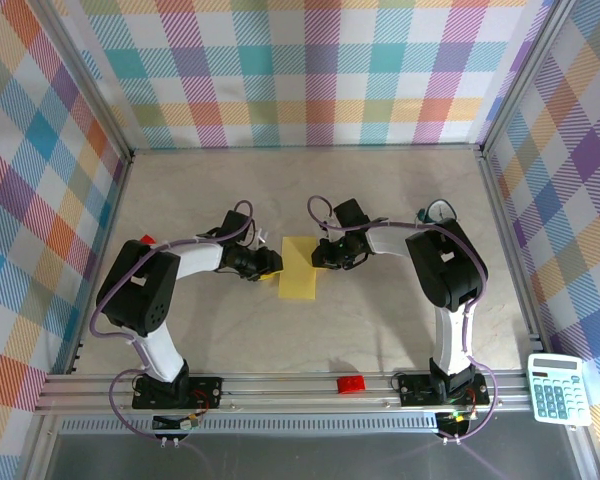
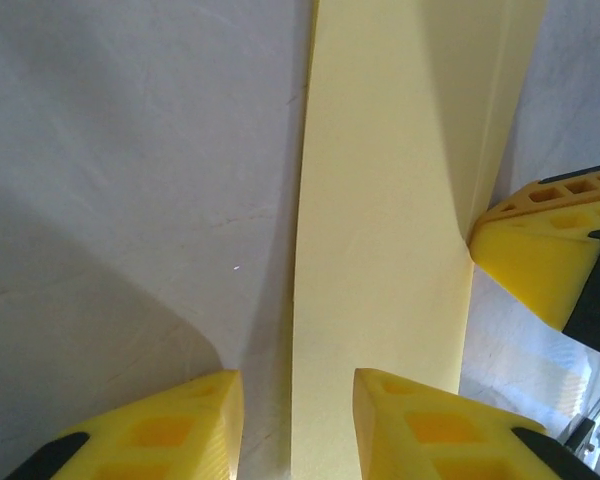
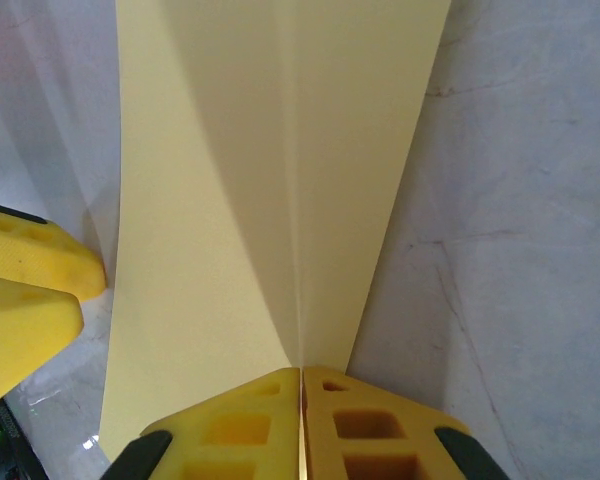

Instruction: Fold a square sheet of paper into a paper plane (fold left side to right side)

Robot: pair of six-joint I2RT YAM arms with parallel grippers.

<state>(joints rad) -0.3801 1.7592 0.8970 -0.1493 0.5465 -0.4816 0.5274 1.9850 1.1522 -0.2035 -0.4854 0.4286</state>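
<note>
On the rail point(image 1: 280, 385), a little right of its middle: a red brick point(image 1: 351, 384). Just off the rail's right end: a white calculator point(image 1: 557, 389), lying face up. Well beyond the rail's left part, out on the table point(image 1: 380, 190): a small red piece point(image 1: 147, 240).

desk point(image 1: 380, 200): pale beige, faintly veined top.
sheet: yellow square sheet of paper point(image 1: 298, 268), folded narrower, between left gripper point(image 1: 272, 265) and right gripper point(image 1: 321, 256).
brick: small red brick point(image 1: 351, 384) on the near rail point(image 1: 280, 385), well apart from the right gripper, toward the bases.
</note>
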